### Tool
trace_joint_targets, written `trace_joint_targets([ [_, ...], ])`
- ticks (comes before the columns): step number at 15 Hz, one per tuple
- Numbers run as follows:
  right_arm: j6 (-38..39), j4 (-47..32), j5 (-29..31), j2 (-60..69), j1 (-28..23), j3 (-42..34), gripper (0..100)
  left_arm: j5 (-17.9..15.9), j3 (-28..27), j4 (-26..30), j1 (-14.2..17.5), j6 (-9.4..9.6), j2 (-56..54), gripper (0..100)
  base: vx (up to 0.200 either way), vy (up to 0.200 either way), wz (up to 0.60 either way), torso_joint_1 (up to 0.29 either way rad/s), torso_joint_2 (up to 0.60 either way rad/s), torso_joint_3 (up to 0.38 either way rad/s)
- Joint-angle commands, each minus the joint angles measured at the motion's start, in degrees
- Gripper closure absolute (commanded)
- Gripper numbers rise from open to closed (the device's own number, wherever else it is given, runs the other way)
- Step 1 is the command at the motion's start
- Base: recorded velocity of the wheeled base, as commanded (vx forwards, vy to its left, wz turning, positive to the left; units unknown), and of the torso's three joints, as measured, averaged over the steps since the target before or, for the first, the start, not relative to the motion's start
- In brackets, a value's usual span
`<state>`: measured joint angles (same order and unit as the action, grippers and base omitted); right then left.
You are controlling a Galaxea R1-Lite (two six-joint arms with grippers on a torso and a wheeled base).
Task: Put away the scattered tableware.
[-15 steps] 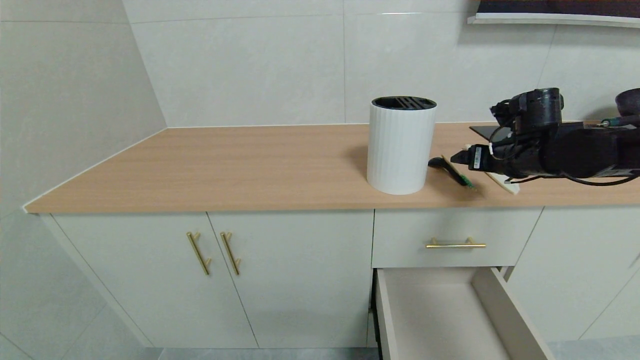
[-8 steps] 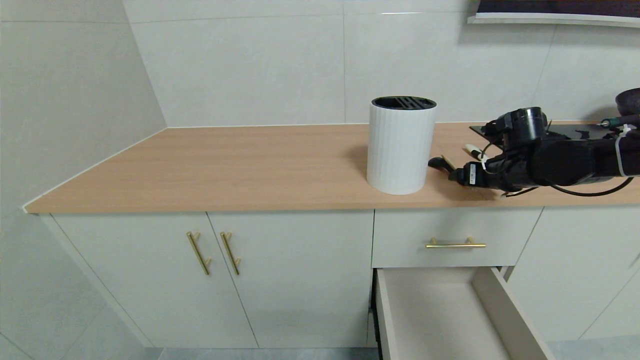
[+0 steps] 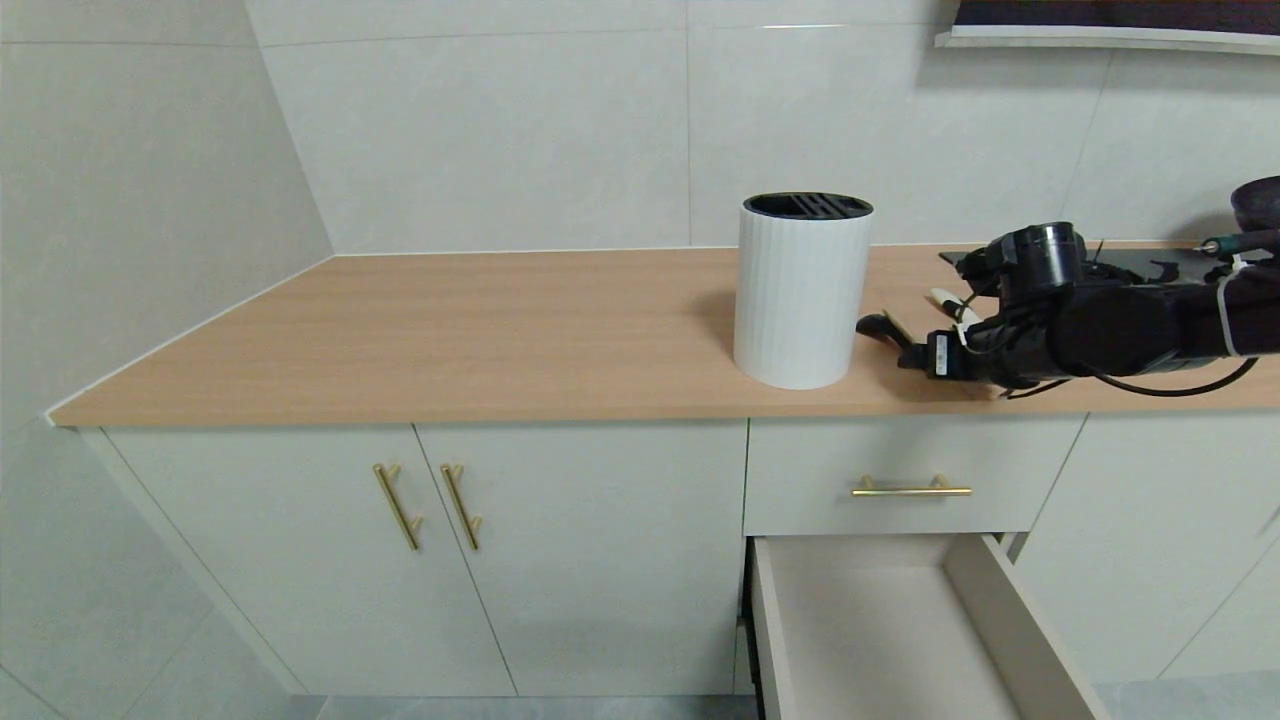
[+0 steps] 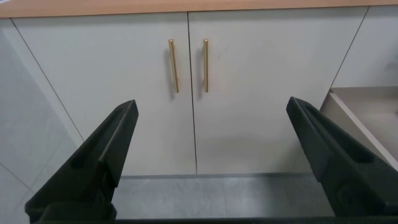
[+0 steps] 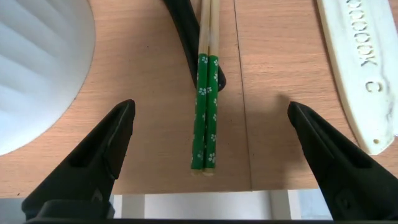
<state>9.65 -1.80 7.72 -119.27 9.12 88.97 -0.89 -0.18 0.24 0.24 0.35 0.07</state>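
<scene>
The right claw (image 5: 209, 107) has dropped toward the counter (image 3: 500, 330), spread open astride the green-tipped chopsticks (image 5: 204, 143).

Raised lettering ran along white flat utensil (image 5: 357, 74) lying on counter (image 5: 273, 124); partly cut off, no clear word. Small white label (image 3: 943, 341) on right arm: print too small.

From my right wrist, the chopsticks (image 5: 206, 112) lose their plain ends at the edge, which also cuts off the white ribbed holder (image 5: 37, 68) and the white utensil (image 5: 364, 81). In the head view my right arm (image 3: 1100, 325) covers the chopsticks' green ends.
</scene>
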Motion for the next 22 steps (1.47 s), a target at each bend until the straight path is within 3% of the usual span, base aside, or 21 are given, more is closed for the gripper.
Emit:
trace_joint_targets([
  [1, 0.01, -0.04, 0.02, -0.08, 0.02, -0.02, 100, 0.01, 0.09, 0.02, 0.02, 0.00, 0.01, 0, 0.000, 0.000, 0.00, 0.000, 0.00, 0.000],
  [9, 0.45, 0.05, 1.69, 4.40, 0.02, -1.78, 100, 0.01, 0.01, 0.02, 0.02, 0.00, 0.01, 0, 0.000, 0.000, 0.00, 0.000, 0.00, 0.000],
  [15, 1.86, 0.05, 1.16, 27.78, 0.55, -20.32, 100, 0.01, 0.01, 0.02, 0.02, 0.00, 0.01, 0, 0.000, 0.000, 0.00, 0.000, 0.00, 0.000],
  [18, 1.95, -3.38, -4.55, 42.46, 0.55, -32.01, 100, 0.01, 0.01, 0.02, 0.02, 0.00, 0.01, 0, 0.000, 0.000, 0.00, 0.000, 0.00, 0.000],
  [22, 1.86, -16.83, -18.44, 53.71, 0.64, -35.97, 100, 0.01, 0.01, 0.02, 0.02, 0.00, 0.01, 0, 0.000, 0.000, 0.00, 0.000, 0.00, 0.000],
])
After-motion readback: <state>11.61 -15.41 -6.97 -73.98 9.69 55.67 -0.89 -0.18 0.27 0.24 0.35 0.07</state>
